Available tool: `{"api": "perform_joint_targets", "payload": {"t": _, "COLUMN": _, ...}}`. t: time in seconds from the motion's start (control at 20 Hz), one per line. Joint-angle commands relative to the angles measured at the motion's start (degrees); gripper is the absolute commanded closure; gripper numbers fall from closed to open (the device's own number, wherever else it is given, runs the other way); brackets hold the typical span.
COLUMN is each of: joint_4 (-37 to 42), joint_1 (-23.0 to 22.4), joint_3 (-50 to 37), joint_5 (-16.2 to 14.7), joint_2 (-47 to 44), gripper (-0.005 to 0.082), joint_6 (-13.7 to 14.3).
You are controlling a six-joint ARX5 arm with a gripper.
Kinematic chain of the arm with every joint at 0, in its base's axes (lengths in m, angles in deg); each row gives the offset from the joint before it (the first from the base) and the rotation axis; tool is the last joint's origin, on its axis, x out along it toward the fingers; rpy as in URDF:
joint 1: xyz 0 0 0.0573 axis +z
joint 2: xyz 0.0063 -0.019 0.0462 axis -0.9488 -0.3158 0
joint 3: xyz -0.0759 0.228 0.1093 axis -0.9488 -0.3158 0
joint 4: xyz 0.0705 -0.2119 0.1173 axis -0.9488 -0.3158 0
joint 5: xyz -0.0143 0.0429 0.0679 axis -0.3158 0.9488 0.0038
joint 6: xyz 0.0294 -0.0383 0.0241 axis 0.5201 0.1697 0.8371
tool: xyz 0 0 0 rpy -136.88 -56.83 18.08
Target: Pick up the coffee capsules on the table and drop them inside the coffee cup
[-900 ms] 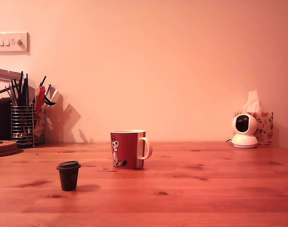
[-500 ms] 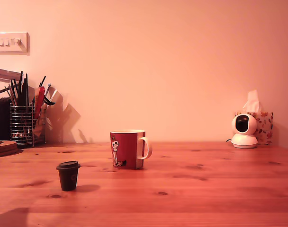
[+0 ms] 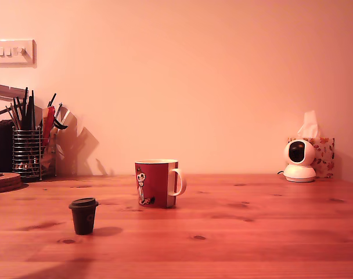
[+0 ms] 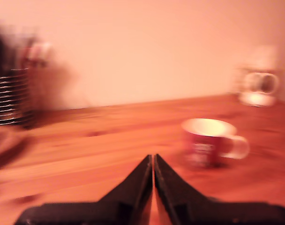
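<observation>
One dark brown-black coffee capsule stands upright on the wooden table, toward the exterior view's left. To its right and a little further back is the red coffee cup, with its white handle turned to the exterior view's right. The arm does not show in the exterior view; only a dim shadow lies on the table's front left edge. The wrist view is blurred. There my gripper is shut, its black fingers touching with nothing between them, and the coffee cup sits beyond it on the table. No capsule shows in the wrist view.
A wire utensil holder full of tools stands at the back on the exterior view's left, beside a round wooden board. At the back right stand a small white camera and a tissue box. The holder is blurred in the wrist view.
A shadow has spread rightward along the table's front left edge in the exterior view. The capsule and cup have not moved.
</observation>
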Motion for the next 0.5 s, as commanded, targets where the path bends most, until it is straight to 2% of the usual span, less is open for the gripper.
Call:
{"api": "perform_joint_targets", "payload": {"t": 0.0, "joint_4": -0.5, "joint_1": -0.5, "joint_3": 0.9, "joint_5": -2.5, "joint_2": 0.1, "gripper": 0.0789, "joint_6": -0.4}}
{"api": "perform_joint_targets", "payload": {"t": 0.2, "joint_4": -2.8, "joint_1": -1.2, "joint_3": 2.4, "joint_5": -7.1, "joint_2": -3.7, "gripper": 0.0788, "joint_6": -0.3}}
{"api": "perform_joint_targets", "payload": {"t": 0.3, "joint_4": -2.8, "joint_1": -1.7, "joint_3": 2.4, "joint_5": -8.5, "joint_2": -7.3, "gripper": 0.0788, "joint_6": 0.2}}
{"api": "perform_joint_targets", "payload": {"t": 0.4, "joint_4": -2.7, "joint_1": -2.6, "joint_3": 2.4, "joint_5": -9.9, "joint_2": -10.7, "gripper": 0.0788, "joint_6": 3.2}}
{"api": "perform_joint_targets", "payload": {"t": 0.45, "joint_4": -2.7, "joint_1": -3.2, "joint_3": 2.4, "joint_5": -10.2, "joint_2": -12.4, "gripper": 0.0788, "joint_6": 3.8}}
